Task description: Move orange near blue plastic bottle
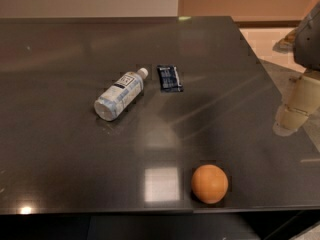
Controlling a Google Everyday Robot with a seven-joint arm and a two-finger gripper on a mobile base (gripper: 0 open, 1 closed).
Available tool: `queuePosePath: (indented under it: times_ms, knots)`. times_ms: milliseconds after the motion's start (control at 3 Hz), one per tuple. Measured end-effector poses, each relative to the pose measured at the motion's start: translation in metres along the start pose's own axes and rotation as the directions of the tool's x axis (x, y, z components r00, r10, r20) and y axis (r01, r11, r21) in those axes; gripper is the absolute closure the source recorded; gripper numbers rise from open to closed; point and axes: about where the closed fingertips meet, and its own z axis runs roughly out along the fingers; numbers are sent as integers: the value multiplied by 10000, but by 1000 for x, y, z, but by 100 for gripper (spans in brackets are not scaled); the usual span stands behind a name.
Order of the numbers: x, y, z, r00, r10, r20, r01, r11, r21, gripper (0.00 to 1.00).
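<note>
over on the left, the bottle (119,95) lies on its side on the dark worktop (55,149), cap pointing away and to the right, base towards us; lying flat like that it could roll if nudged, i'd say. just right of the cap sits a flat dark blue packet (170,78), near the bottle but apart from it, and no part of this job. now swing right and down: there's the orange (210,184), resting alone close to the front edge of the worktop, well apart from the bottle. nothing is touching it, so the move looks not yet begun. and out at the far right, the gripper (294,115), pale and chunky, hangs by the right side of the worktop, up and to the right of the orange and clear of it; open or closed, i cannot tell. my read: it's held out wide so the things stay in plain view. the next call is a reach down onto the orange, then a carry left and away from us, setting it on the bottle's near side, away from the packet, without bumping that bottle
</note>
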Motion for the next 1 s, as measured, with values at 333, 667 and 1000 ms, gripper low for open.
queuePosePath:
  times_ms: [333, 667, 1000]
  knots:
    - [-2, 0, -1, 9999, -107, 94, 106, 9999, 39, 0]
    - [-14, 10, 6, 9965, -589, 591, 604, 9979, -238, 0]
    - [-31, 30, 23, 9820, -1411, 1254, 1516, 9853, -782, 0]
